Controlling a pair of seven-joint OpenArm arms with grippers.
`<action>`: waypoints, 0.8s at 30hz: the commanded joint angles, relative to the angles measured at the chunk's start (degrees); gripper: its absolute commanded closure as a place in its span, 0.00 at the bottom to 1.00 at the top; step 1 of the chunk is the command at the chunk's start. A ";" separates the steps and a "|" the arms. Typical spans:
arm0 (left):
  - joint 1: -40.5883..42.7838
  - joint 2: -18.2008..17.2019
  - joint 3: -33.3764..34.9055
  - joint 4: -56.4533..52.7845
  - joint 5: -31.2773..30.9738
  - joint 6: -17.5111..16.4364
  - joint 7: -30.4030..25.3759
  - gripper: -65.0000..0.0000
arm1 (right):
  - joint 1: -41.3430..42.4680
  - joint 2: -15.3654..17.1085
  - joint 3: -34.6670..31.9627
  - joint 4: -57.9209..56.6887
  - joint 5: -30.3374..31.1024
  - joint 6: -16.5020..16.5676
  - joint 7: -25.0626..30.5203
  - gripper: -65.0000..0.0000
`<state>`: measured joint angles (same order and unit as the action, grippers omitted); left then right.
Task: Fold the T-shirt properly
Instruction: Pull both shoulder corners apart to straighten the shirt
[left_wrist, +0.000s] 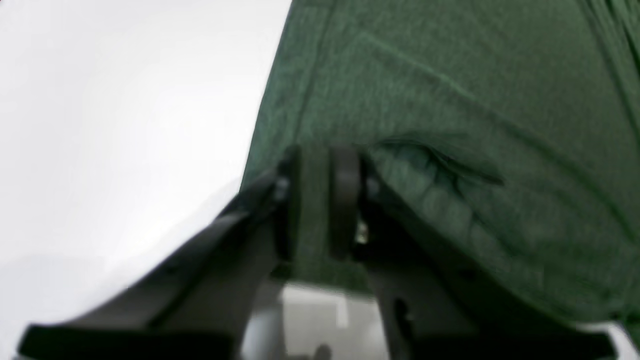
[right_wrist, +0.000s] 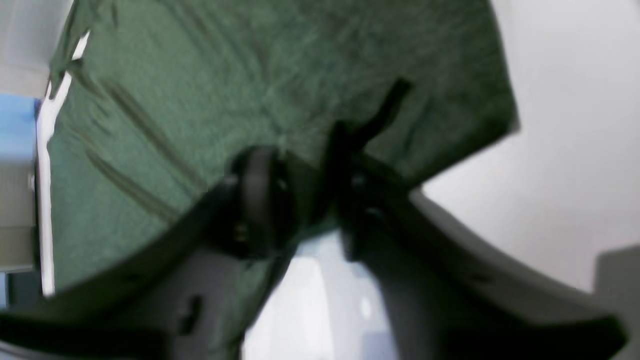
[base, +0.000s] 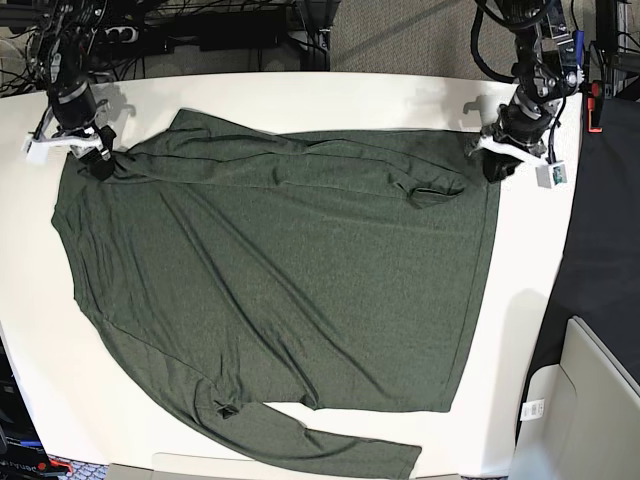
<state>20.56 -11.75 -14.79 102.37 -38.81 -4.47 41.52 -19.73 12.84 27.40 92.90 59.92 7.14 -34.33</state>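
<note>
Two grippers sit at the T-shirt (base: 290, 270)'s far corners, one side fold laid.
We see the left gripper (left_wrist: 320, 200) and right gripper (right_wrist: 300, 192) narrowly parted around cloth; next we regrip.

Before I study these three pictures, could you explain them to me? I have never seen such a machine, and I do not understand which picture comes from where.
The machine is a robot with two arms, each ending in a claw. One picture looks down from above on a white table. There lies a large dark olive-green long-sleeved knit shirt, spread mostly flat, one sleeve folded across its top part and the other lying along its bottom edge.

The other two pictures come from small cameras on the wrists, looking along each claw, so they are close and blurred. The left claw is at the shirt's upper right corner in the top picture; the right claw is at the upper left corner. In both close pictures green cloth sits between the two black fingers. Whether they are pinching it firmly or letting go, I cannot tell.
</note>
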 joint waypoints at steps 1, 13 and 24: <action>0.67 -0.52 -0.55 1.50 -0.27 -0.06 0.81 0.79 | -0.36 0.83 0.34 2.00 0.96 0.73 1.05 0.61; 5.25 4.41 -7.50 8.09 -0.36 -0.23 13.65 0.62 | -7.13 0.83 0.51 8.33 0.96 0.73 1.05 0.58; 1.82 8.01 -9.79 6.51 -0.36 -0.41 19.01 0.59 | -8.54 0.74 0.69 9.21 0.96 0.73 1.05 0.58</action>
<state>22.41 -3.51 -24.38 108.22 -38.54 -4.56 61.10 -28.12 12.97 27.51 101.10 60.01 7.29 -34.33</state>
